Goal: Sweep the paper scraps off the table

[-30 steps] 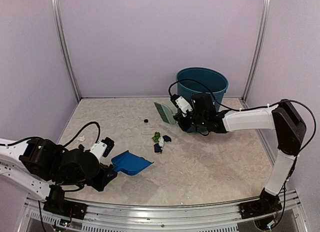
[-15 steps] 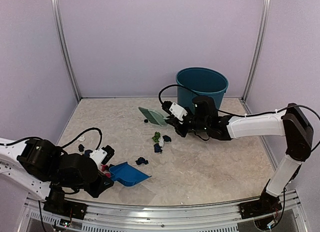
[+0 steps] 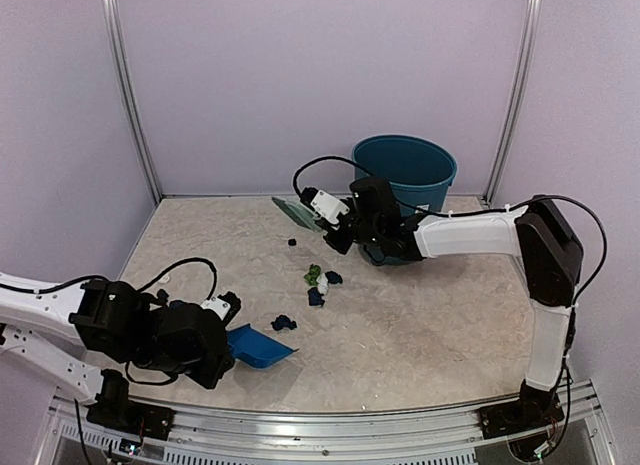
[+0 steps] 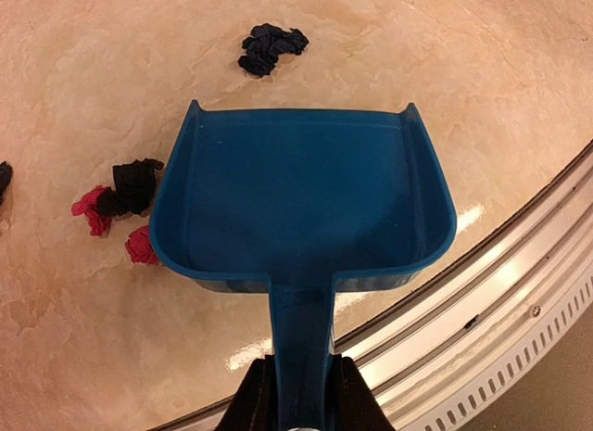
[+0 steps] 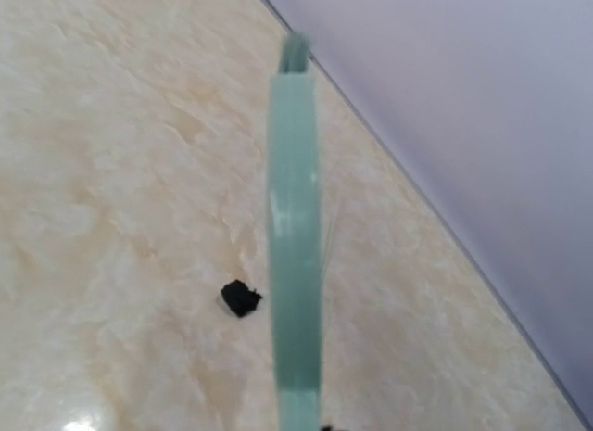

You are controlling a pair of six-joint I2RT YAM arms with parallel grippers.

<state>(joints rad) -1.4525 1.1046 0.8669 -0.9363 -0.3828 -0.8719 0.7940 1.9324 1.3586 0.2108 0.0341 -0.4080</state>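
Beige marbled bench (image 3: 420, 325), lilac walls. Left jaws are clamped on the handle of a blue dustpan (image 4: 301, 218), whose mouth points right along the bench. Paper scraps (image 3: 320, 282) lie scattered on the bench: pink and black beside the pan, one dark at its mouth, a green-white-dark cluster mid-bench, one black farther back. Right jaws grip a green brush (image 3: 293, 212), raised and tilted, left of a teal bucket (image 3: 405, 170).

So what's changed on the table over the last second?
The brush swung left toward the back wall. The dustpan drew back toward the near rail, and a dark scrap now shows ahead of it. The scrap cluster, lone black bit and bucket stayed put.
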